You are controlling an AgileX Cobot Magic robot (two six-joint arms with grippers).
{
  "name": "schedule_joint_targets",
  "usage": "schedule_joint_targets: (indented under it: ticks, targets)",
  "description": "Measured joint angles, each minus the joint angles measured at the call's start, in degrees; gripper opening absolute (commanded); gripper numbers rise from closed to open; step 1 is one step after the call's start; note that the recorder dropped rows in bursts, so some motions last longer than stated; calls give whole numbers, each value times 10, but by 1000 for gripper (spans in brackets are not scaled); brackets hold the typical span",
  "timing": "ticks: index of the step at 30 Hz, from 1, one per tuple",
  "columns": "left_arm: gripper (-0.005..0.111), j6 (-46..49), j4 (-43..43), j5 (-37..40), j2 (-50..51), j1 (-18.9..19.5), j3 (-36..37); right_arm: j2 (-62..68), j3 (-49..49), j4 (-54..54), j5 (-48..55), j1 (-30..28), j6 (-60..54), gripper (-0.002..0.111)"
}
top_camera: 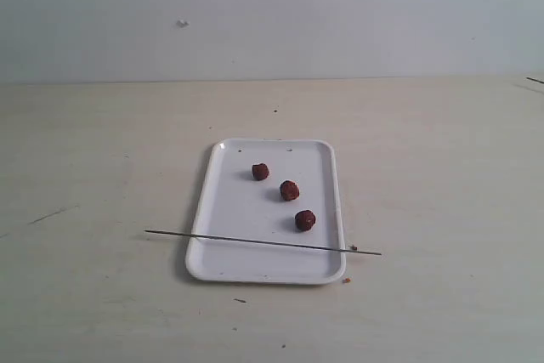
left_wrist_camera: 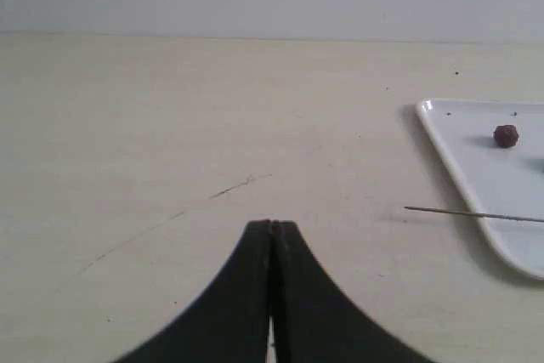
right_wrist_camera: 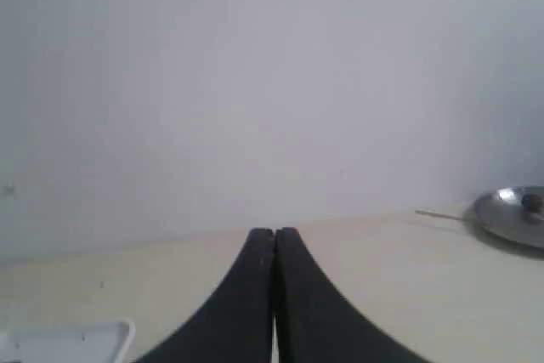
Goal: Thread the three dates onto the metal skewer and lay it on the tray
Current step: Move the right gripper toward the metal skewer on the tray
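Three dark reddish-brown dates [top_camera: 260, 172] [top_camera: 289, 190] [top_camera: 305, 220] lie loose in a diagonal row on the white tray [top_camera: 229, 268]. The thin metal skewer [top_camera: 255, 241] rests across the tray's near end, both tips overhanging the rim. Neither arm shows in the exterior view. In the left wrist view my left gripper [left_wrist_camera: 272, 225] is shut and empty above bare table, with the tray corner [left_wrist_camera: 459, 172], one date [left_wrist_camera: 506, 135] and the skewer's tip [left_wrist_camera: 467, 213] off to one side. My right gripper [right_wrist_camera: 274, 232] is shut and empty too, a tray corner [right_wrist_camera: 76, 339] just showing.
Tiny brown crumbs [top_camera: 347, 279] lie by the tray's near right corner. A shiny metal dish [right_wrist_camera: 514, 214] sits at the table's far side in the right wrist view. A plain wall stands behind the table.
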Motion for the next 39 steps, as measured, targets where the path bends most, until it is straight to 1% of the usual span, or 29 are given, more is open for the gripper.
schedule_joint_targets:
  ticks: [6,8,12,15,17,18,19,21,23,25,26,27,28,29,30,31,32,33,34,35,37,38,39]
  targets:
    - [0,0,0,0,0,0,0,0,0,38,-88,0,7,0]
    - [0,0,0,0,0,0,0,0,0,64,-127,0,30,0]
    - [0,0,0,0,0,0,0,0,0,106,-156,0,112,0]
    - [0,0,0,0,0,0,0,0,0,115,-168,0,157,0]
    - [0,0,0,0,0,0,0,0,0,116,-214,0,228,0]
    - [0,0,0,0,0,0,0,0,0,117,-252,0,284,0]
    - [0,0,0,0,0,0,0,0,-3,114,-271,0,308,0]
    - [0,0,0,0,0,0,0,20,-51,103,-305,0,333,0]
    - [0,0,0,0,0,0,0,103,-149,51,-326,0,313,0]
    - [0,0,0,0,0,0,0,170,-212,-11,-329,0,302,0]
    - [0,0,0,0,0,0,0,257,-295,-116,-303,0,303,0]
    - [0,0,0,0,0,0,0,316,-355,-208,-256,0,319,0]
    - [0,0,0,0,0,0,0,393,-434,-347,-170,0,364,0]
    - [0,0,0,0,0,0,0,455,-493,-459,-82,1,399,0]
    - [0,0,0,0,0,0,0,519,-537,-544,22,4,410,0]
    - [0,0,0,0,0,0,0,566,-570,-595,89,7,380,0]
    - [0,0,0,0,0,0,0,620,-595,-613,159,13,319,0]
    - [0,0,0,0,0,0,0,655,-609,-605,198,19,241,0]
    - [0,0,0,0,0,0,0,704,-626,-557,253,35,96,0]
    - [0,0,0,0,0,0,0,734,-635,-501,297,51,-24,0]
    - [0,0,0,0,0,0,0,773,-642,-401,382,77,-191,0]
    - [0,0,0,0,0,0,0,792,-644,-347,432,91,-300,0]
    - [0,0,0,0,0,0,0,811,-643,-295,481,106,-365,0]
